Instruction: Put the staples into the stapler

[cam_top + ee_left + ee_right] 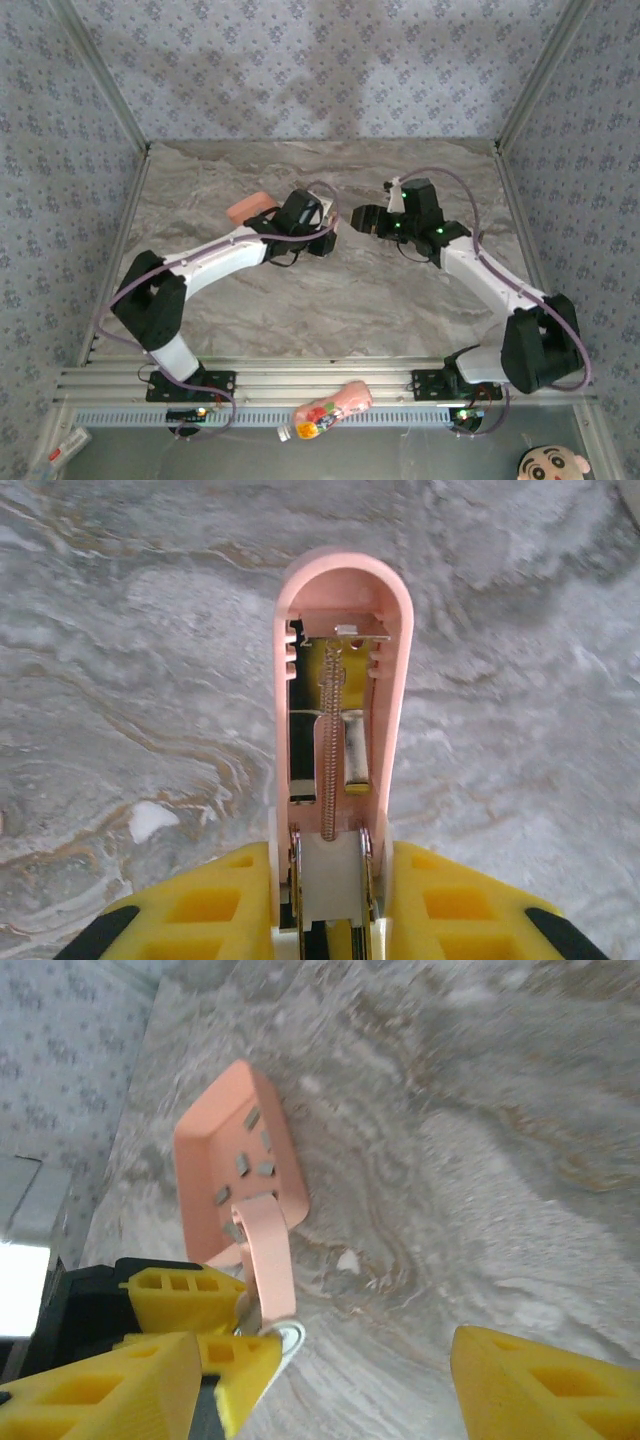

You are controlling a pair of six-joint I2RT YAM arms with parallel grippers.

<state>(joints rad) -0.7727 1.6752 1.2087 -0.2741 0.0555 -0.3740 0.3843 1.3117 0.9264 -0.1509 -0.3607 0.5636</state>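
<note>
Left tool (330, 905) clamps the stapler (340, 670); right tool (330, 1365) spread, facing it

No lettering, number or brand can be read anywhere. The colourful label on the pink plastic bottle (325, 411), which lies just on the near side of the silvery aluminium rail (330, 385), is too small to make out.
</note>
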